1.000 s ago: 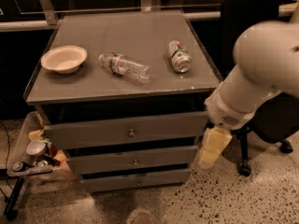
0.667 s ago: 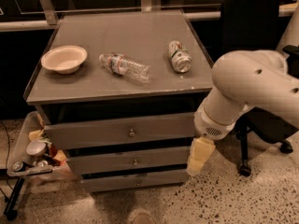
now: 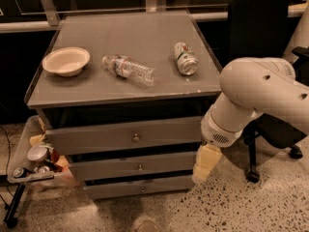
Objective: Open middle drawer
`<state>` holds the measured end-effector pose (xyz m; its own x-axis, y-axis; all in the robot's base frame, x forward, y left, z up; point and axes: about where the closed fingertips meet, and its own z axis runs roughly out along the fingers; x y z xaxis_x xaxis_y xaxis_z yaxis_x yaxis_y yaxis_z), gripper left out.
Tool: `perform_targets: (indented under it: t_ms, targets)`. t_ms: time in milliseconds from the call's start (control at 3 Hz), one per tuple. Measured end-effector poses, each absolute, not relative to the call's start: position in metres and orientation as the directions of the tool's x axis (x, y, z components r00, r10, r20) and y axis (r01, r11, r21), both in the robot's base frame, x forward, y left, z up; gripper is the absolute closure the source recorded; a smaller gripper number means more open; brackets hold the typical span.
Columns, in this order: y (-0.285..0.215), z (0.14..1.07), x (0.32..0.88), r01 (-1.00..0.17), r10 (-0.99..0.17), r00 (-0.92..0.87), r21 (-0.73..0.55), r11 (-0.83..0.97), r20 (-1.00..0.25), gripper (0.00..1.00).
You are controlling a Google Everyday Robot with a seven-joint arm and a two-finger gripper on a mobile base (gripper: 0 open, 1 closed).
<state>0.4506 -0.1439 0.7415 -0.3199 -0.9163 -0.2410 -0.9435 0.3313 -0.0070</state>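
Observation:
The grey cabinet has three drawers stacked in its front. The middle drawer (image 3: 130, 166) is a low flat grey front with a small round metal knob (image 3: 140, 167), and it sits closed. Above it is a taller drawer front (image 3: 125, 135) with the same kind of knob, below it the narrowest front (image 3: 140, 186). My gripper (image 3: 204, 164) hangs from the white arm (image 3: 256, 93) at the cabinet's right front corner, level with the middle drawer's right end and well right of its knob. Its cream fingers point down toward the floor.
On the cabinet top lie a cream bowl (image 3: 66, 61), a clear water bottle (image 3: 129, 69) on its side and a can (image 3: 185, 58). A black office chair (image 3: 263, 37) stands at the right behind the arm. A cluttered cart (image 3: 34, 163) stands at the left.
The arm has swung left and down toward the cabinet front. The gripper has moved from beside the cabinet's right edge to its right front corner. The drawers have not moved.

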Motion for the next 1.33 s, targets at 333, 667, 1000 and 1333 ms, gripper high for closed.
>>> perform_targets:
  t_ms: [333,667,1000,1333]
  targets:
    - [-0.127,0.687,0.445,-0.936,-0.895,-0.352,0.073,0.345,-0.274,0.00]
    - [-0.111,0.631,0.457,-0.924,-0.866,-0.381,0.097,0.371,-0.323,0.00]
    - [-0.103,0.586,0.478,-0.911,-0.836,-0.405,0.085,0.403,-0.371,0.00]
    - [-0.102,0.586,0.478,-0.911,-0.836,-0.405,0.085,0.403,-0.371,0.00]
